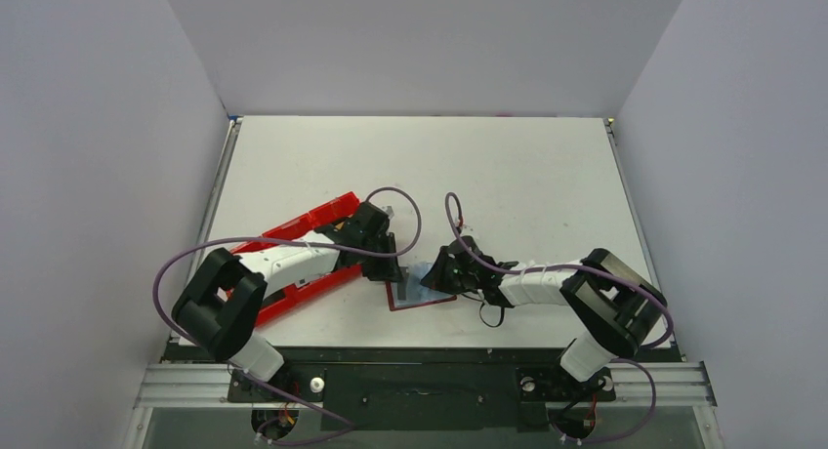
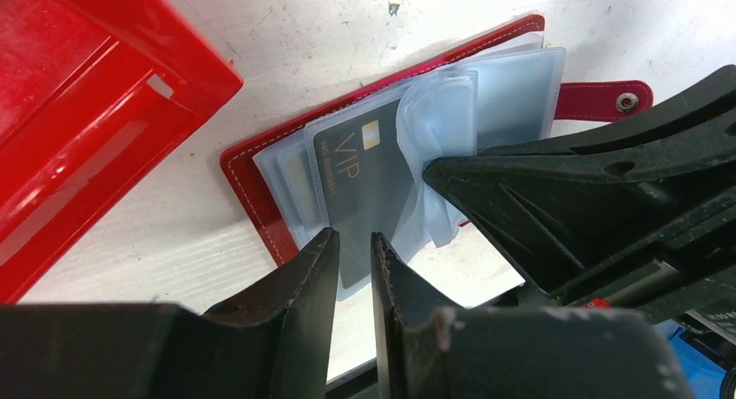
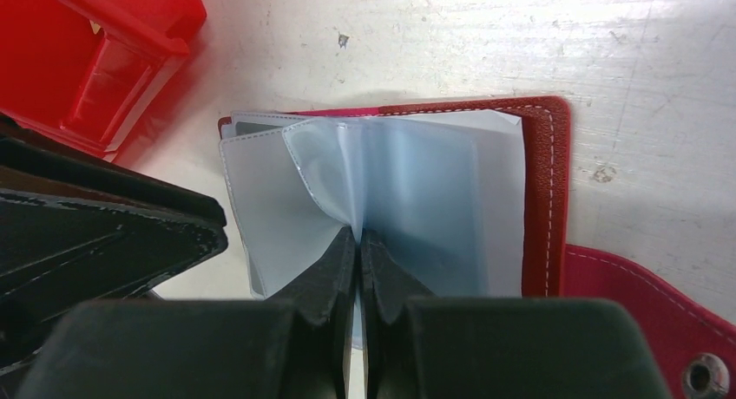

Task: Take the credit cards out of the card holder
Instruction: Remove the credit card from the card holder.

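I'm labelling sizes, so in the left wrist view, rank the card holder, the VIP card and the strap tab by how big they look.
Largest: card holder
Then: VIP card
Smallest: strap tab

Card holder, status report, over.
Left gripper narrowly open over VIP card edge, no clamp. Right gripper shut on a sleeve. Card holder lies open, card not yet out. Red tray alongside, not blocking.
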Robot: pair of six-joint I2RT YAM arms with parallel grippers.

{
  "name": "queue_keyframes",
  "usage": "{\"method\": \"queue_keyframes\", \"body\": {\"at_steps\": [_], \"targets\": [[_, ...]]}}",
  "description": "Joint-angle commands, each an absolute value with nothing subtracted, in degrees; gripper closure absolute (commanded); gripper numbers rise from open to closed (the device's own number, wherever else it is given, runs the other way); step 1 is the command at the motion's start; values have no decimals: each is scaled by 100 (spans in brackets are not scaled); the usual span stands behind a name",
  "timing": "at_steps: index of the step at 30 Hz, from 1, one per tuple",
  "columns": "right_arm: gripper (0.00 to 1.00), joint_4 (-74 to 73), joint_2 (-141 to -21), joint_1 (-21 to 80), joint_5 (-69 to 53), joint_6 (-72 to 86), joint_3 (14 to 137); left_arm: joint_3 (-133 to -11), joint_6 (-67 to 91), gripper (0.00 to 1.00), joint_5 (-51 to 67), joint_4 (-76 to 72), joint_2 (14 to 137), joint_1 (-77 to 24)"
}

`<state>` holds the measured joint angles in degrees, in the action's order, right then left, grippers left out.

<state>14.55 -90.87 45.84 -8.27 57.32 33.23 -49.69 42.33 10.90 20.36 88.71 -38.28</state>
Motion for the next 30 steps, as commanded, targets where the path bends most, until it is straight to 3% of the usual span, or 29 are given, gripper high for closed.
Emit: {"method": "queue_keyframes", "body": {"at_steps": [1,13,17,22,30], "targets": [[100,1742,-9215,4541,-966,5778,3209,-5266,4212,83,1013,1729,9061,-3901],[100,1831,-9107,4451,-1068,5856,3148,-5541,4182,91,899,1697,9464,-4046],[80,1609,-8835,4404,-1019,5810,3212,-5548,4207,91,882,1696,9480,-4056],[62,1372,-8453,4343,-975,5770,3309,-5527,4239,93,875,1693,9476,-4054],[52,908,-7847,4326,-745,5748,3419,-5599,4247,93,937,1661,9449,-4119]]}}
